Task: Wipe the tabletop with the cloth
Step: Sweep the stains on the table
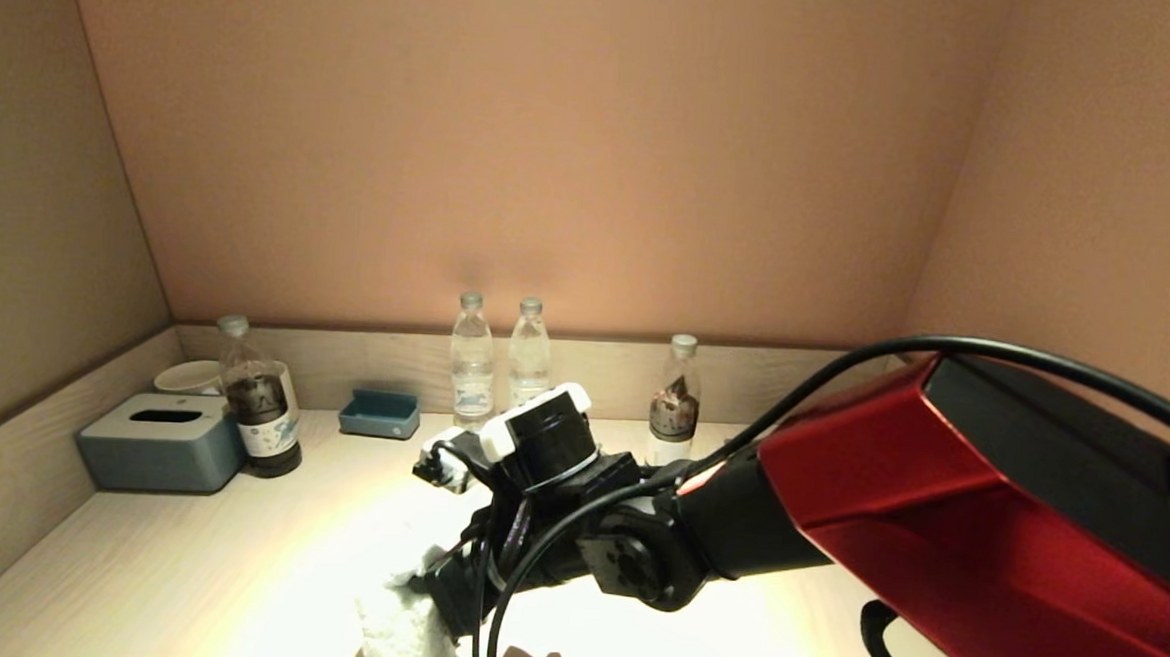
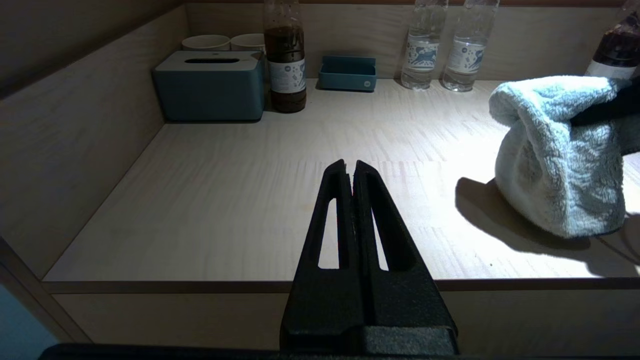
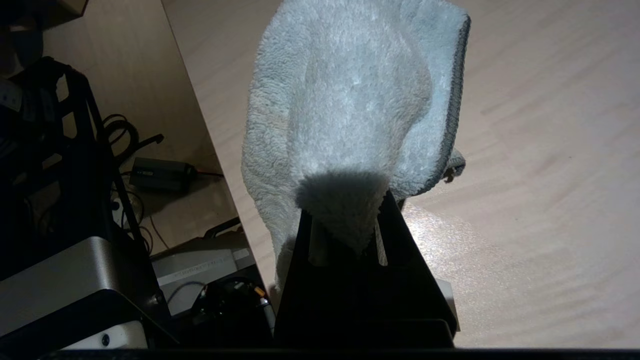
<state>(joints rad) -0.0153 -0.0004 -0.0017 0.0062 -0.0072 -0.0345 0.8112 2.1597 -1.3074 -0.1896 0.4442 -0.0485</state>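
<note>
A pale fluffy cloth [image 1: 407, 632] hangs from my right gripper [image 1: 445, 602] near the front edge of the light wooden tabletop [image 1: 233, 550]. In the right wrist view the gripper [image 3: 345, 210] is shut on the cloth [image 3: 345, 100], whose folds cover the fingertips and drape down to the table by its front edge. The left wrist view shows the cloth [image 2: 555, 160] bunched, its lower end resting on the tabletop [image 2: 250, 200]. My left gripper [image 2: 349, 167] is shut and empty, held before the table's front edge, out of the head view.
Along the back wall stand a blue tissue box [image 1: 160, 441], a dark-drink bottle [image 1: 261, 402], a small blue tray [image 1: 380, 414], two clear water bottles [image 1: 471, 363] and another dark bottle [image 1: 676, 398]. Cups [image 2: 206, 42] sit behind the tissue box. Walls enclose three sides.
</note>
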